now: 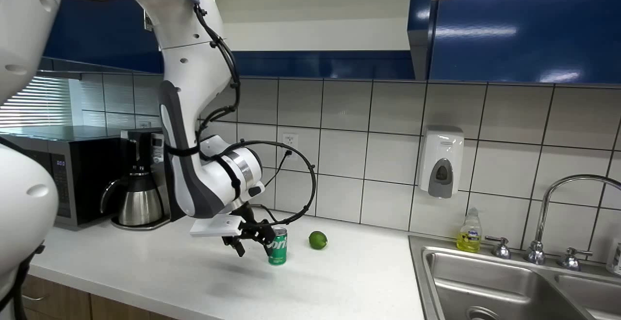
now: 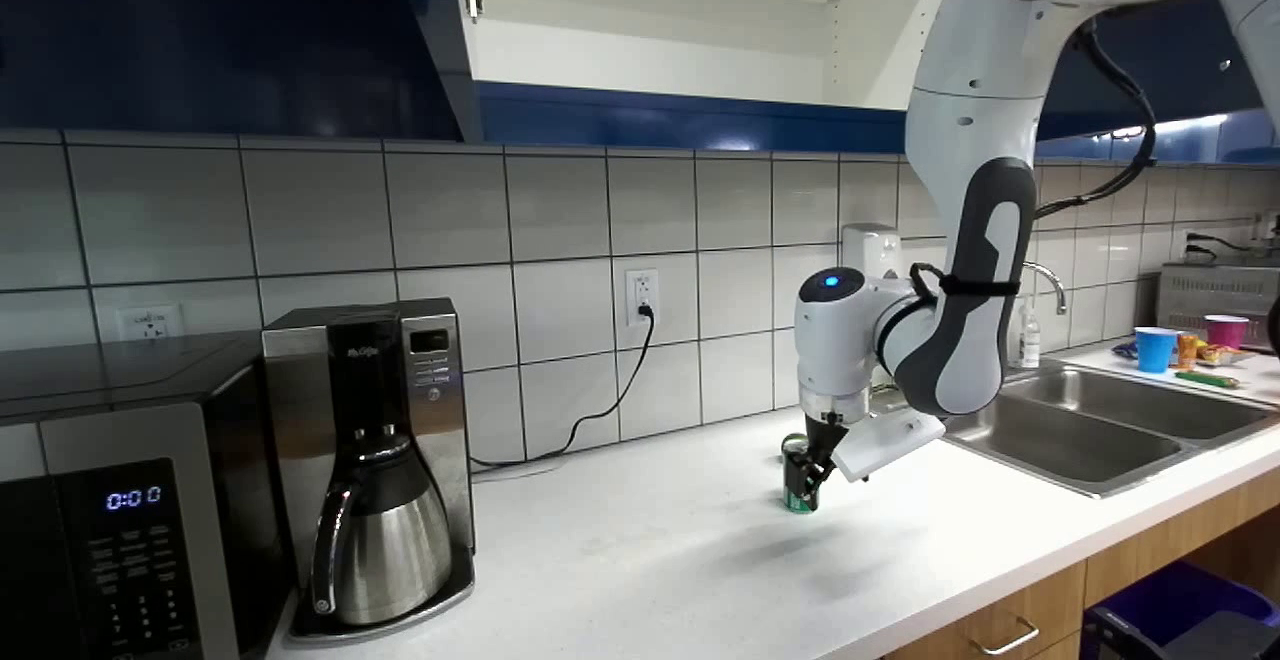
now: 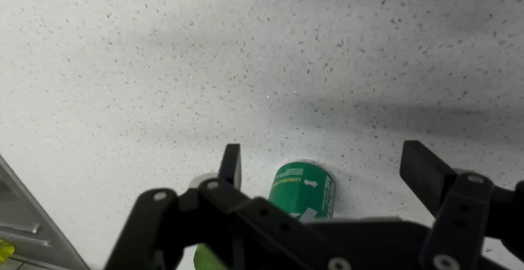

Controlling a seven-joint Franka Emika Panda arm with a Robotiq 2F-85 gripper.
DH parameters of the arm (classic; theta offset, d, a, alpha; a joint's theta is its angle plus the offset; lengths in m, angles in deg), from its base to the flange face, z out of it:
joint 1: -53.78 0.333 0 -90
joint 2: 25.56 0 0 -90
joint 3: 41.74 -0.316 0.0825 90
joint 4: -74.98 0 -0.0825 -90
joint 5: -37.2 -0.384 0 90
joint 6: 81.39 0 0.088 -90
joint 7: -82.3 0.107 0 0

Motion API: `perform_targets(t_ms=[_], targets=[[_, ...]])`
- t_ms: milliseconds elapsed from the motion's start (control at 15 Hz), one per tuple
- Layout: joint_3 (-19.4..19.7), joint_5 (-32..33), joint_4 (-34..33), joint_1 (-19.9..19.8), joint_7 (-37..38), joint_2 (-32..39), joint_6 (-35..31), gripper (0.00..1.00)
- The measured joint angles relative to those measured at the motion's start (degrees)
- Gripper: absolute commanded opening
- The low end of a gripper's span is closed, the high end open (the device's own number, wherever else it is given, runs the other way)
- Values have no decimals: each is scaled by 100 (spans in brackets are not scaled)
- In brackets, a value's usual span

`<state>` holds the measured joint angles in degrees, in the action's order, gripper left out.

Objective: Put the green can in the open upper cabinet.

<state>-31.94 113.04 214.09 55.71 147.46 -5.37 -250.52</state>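
green and upright, the lemon-lime soda can (image 1: 279,253) stands on the speckled white countertop (image 1: 349,283), with a lime (image 1: 318,240) near it on the right. the gripper (image 3: 323,165) hangs low on its near side, fingers (image 3: 423,172) spread and pinching nothing; the gap looks wider than the can, presumably so they can pass around its sides without tipping it. the open upper cabinet (image 2: 650,45) is well above the can, its white interior uncovered, i'd guess so the can will be able to go straight in.

some of this is hard to make out. in an exterior view the gripper overlaps the can's left edge and the start of its lettering. in the wrist view the gripper's black body hides the can's upper part and most of the lime, so i can't tell whether the can stands between the fingers or just past them. in both exterior views the cabinet's floor is hidden behind its blue lower edge (image 2: 690,122).
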Motion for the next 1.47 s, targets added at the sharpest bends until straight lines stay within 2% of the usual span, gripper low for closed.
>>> perform_targets(t_ms=[733, 1467], targets=[[115, 1741, -1390, 146, 2208, 1101, -153, 100], [137, 2784, -1843, 130, 3546, 1379, -137, 100]])
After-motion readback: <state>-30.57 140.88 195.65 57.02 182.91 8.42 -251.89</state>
